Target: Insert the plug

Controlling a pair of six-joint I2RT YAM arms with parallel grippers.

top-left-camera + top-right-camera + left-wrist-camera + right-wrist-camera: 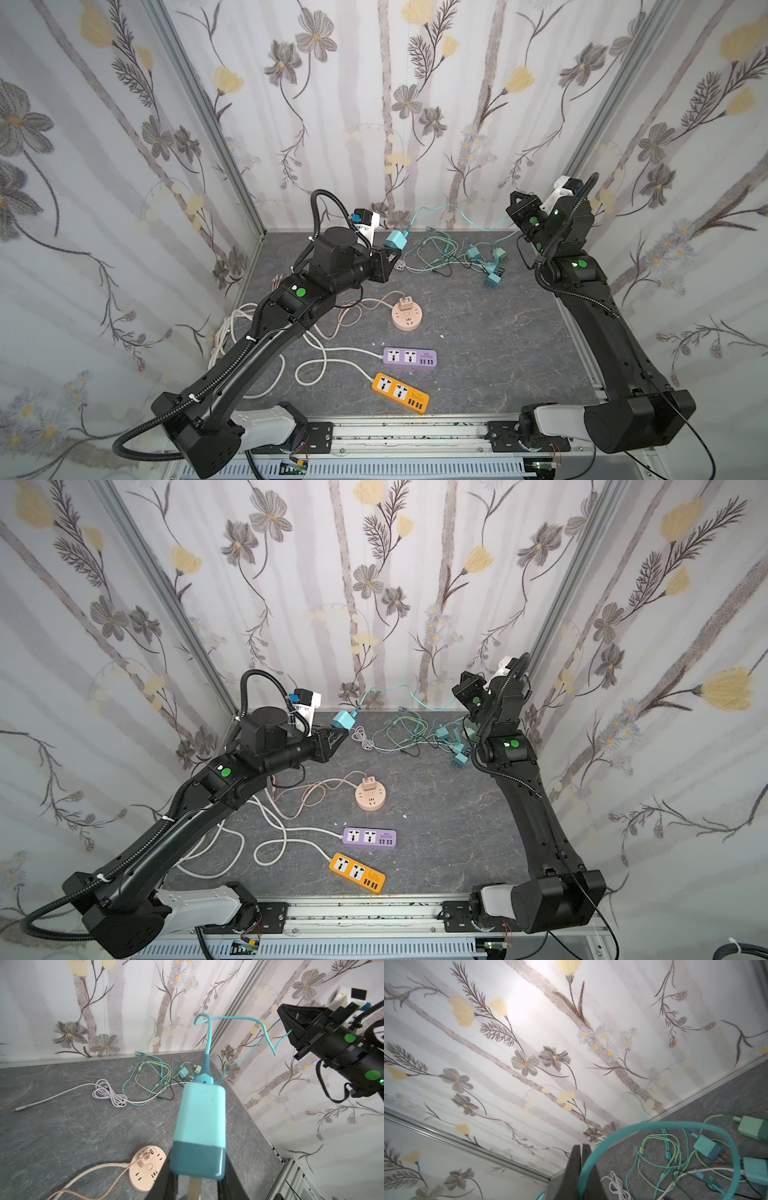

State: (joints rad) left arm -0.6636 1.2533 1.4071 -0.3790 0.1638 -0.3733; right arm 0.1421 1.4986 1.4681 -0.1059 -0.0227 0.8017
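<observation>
Sockets nearest the front edge: orange strip (401, 392), then purple strip (409, 357), both with free outlets facing up. Behind them is a round pink socket (407, 319) with one pink plug (404, 302) already seated in it.

Further back, the left gripper (388, 254) is raised off the table, its fingers clamped on the darker end of the teal plug (200, 1124). A pale blade shows between the fingers in the left wrist view (prongs seem to point back at the wrist, not outward). The cord (209, 1039) leaves the plug's far end and arcs through the air toward the right gripper (580, 1149).

Farthest: a loose pile of cords (440, 255), green and teal, with spare plugs, lies by the back wall. The right gripper is above it, fingertips pressed together. Whether the cord is pinched between them, cannot tell.

Judgement: the plug is carried, not inserted, and no socket has been approached yet. To do this well, the prongs must face a free outlet, so a re-grip on the plug's sides likely comes first. Keep slack in the cord so it does not drag the plug off line. Descend square to the outlet and press straight.
</observation>
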